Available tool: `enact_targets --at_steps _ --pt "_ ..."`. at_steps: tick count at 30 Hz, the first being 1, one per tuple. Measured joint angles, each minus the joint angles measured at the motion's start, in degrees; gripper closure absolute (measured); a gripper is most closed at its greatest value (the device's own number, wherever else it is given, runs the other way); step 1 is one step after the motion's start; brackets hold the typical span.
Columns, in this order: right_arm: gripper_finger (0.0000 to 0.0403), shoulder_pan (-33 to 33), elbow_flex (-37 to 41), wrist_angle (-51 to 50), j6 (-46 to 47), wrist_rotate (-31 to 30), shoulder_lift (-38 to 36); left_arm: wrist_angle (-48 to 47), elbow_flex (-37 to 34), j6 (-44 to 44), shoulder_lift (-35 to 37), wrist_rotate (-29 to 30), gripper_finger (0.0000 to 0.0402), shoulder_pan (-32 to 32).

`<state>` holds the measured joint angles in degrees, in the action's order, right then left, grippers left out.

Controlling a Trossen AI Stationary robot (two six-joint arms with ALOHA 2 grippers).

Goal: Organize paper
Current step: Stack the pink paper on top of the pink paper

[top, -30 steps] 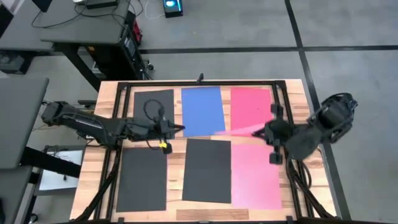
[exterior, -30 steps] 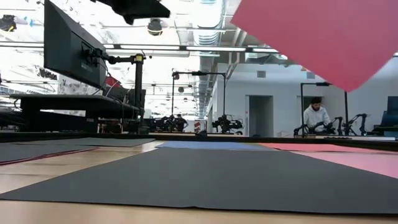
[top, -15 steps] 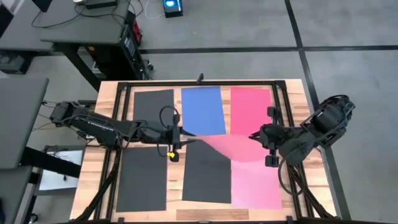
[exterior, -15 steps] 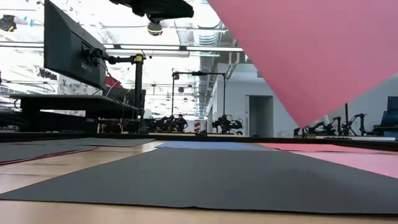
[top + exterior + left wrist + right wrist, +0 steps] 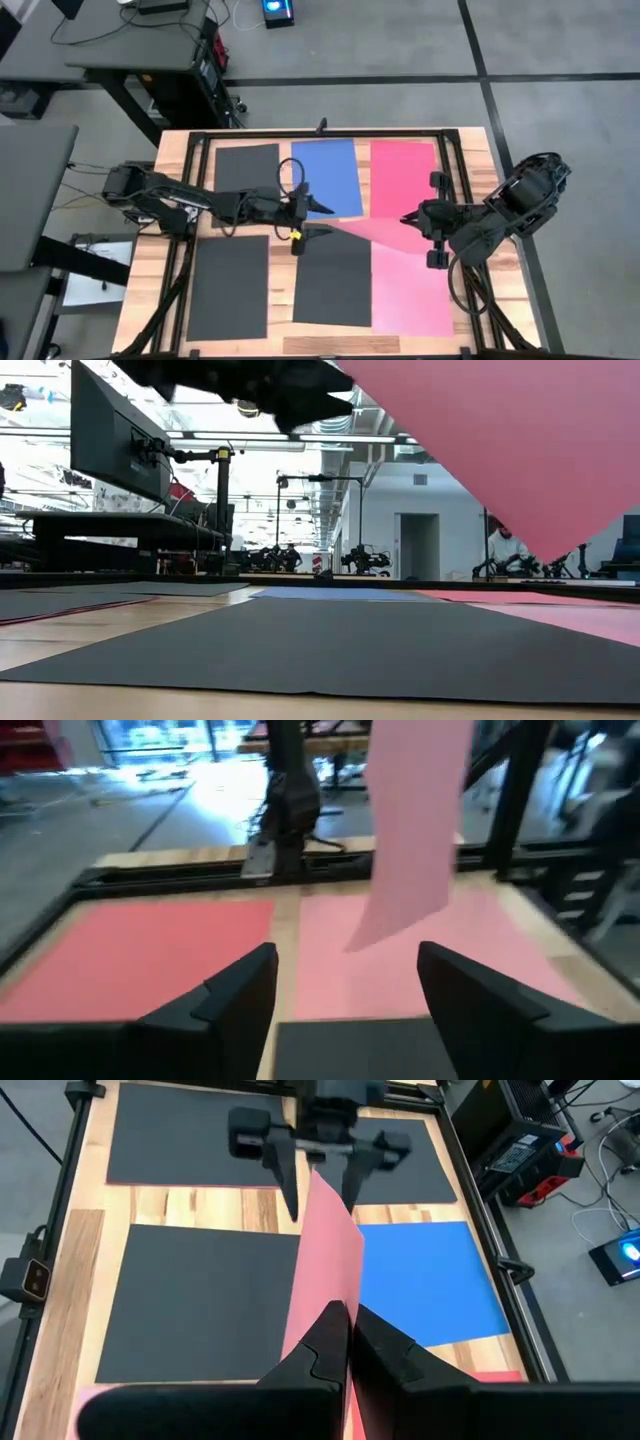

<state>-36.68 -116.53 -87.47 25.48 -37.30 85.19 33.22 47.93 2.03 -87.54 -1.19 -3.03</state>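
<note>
Right gripper (image 5: 345,1335) pinches a pink sheet (image 5: 375,230) lifted over the table (image 5: 140,270); left gripper (image 5: 318,220) stands open at the sheet's far edge, holding nothing.

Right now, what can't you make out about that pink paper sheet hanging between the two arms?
- Contact: in the right wrist view, the lifted pink paper sheet runs edge-on between the fingers of the open left gripper. Whether they touch it is unclear.
- Grip: in the low view, the sheet fills the upper right and the right gripper, which is shut on it, is out of view.
- Person: in the low view, mostly hidden behind the sheet's lower edge.
</note>
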Motion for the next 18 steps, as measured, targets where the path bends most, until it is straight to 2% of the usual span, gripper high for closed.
enact_targets --at_steps 4,11,15,18 --pt "0.0403 -0.46 0.00 0.01 -0.25 -0.05 0.00 8.27 0.16 -2.54 -4.70 -4.81 0.0174 0.86" --pt "0.0403 -0.44 0.00 0.08 -0.42 -0.20 0.00 14.73 2.16 -2.77 -10.77 -5.06 0.0177 0.59" --pt "0.0403 -0.44 0.00 -0.23 0.16 -0.14 0.00 13.61 4.12 -1.08 -11.14 -4.98 0.0207 0.37" --pt "0.0403 -0.46 0.00 -1.18 2.26 1.75 0.00 12.99 5.05 1.23 -10.95 -4.66 0.0255 -0.09"
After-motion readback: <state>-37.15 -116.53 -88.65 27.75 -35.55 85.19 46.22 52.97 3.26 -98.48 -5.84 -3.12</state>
